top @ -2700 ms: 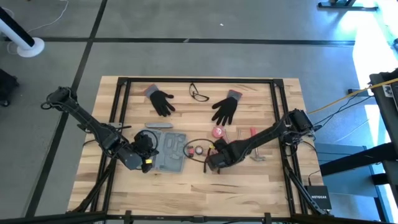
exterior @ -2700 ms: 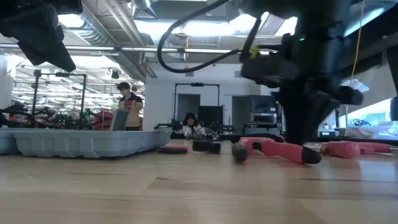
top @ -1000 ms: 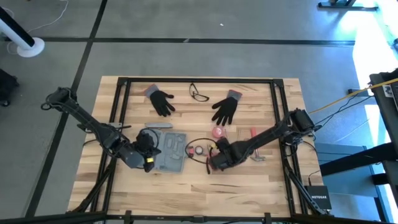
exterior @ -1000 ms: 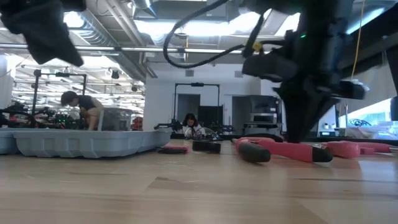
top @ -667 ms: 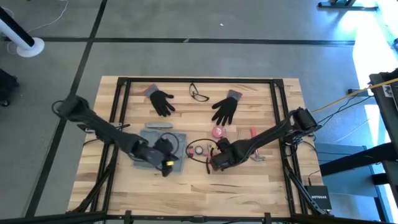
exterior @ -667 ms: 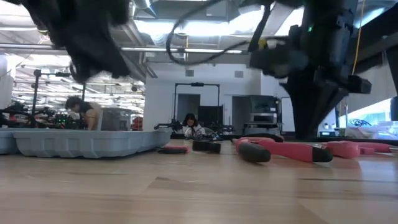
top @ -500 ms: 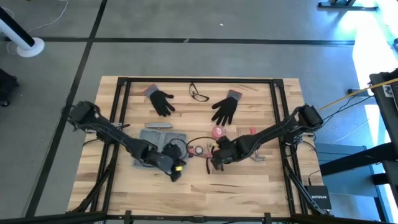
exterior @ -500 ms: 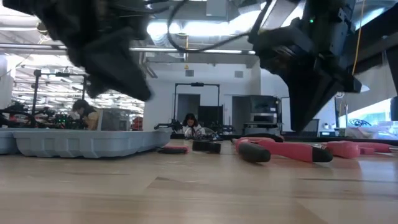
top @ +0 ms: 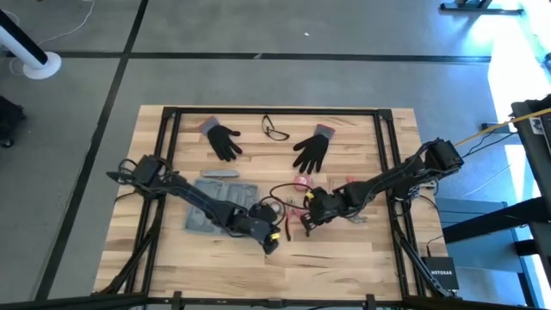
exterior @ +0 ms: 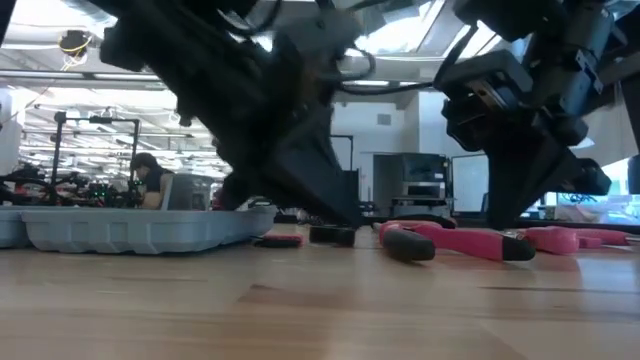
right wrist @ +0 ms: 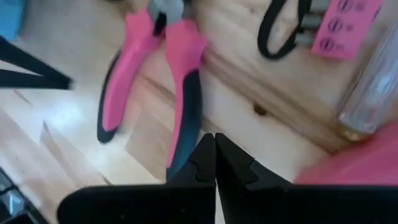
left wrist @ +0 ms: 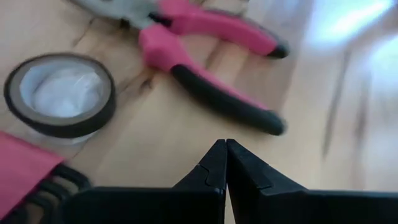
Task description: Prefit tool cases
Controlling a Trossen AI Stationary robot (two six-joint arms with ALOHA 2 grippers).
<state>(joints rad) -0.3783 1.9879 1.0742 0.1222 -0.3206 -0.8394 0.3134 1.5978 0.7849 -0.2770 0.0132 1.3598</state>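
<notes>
The tool case (top: 209,205) lies flat on the wooden table (top: 362,258), on its left half, below the small grey bar (top: 219,173) and well below the two black gloves (top: 225,139). In the low view its long blue-grey wall (exterior: 130,228) rests on the table with nothing visible above the rim. The left arm reaches across the case, so part of it is hidden in the high view and I cannot tell if any recess already holds a tool. My judgement is that the task is at an early point: the pink pliers (left wrist: 205,68), the roll of tape (left wrist: 60,94) and the other small pink tools are on the bare wood at the right of the case, none of them is seen inside it, and all the fitting is left to do. The left gripper (top: 272,243) is past the right edge of the case, near it but not touching, low over the table beside the pliers; in its wrist view the two fingers are pressed together to a point and hold nothing. The right gripper (top: 307,220) is a little farther from the case, just beside the pile of tools (the pliers lie straight before it in its own wrist view), and its fingers are also fully closed and empty.
</notes>
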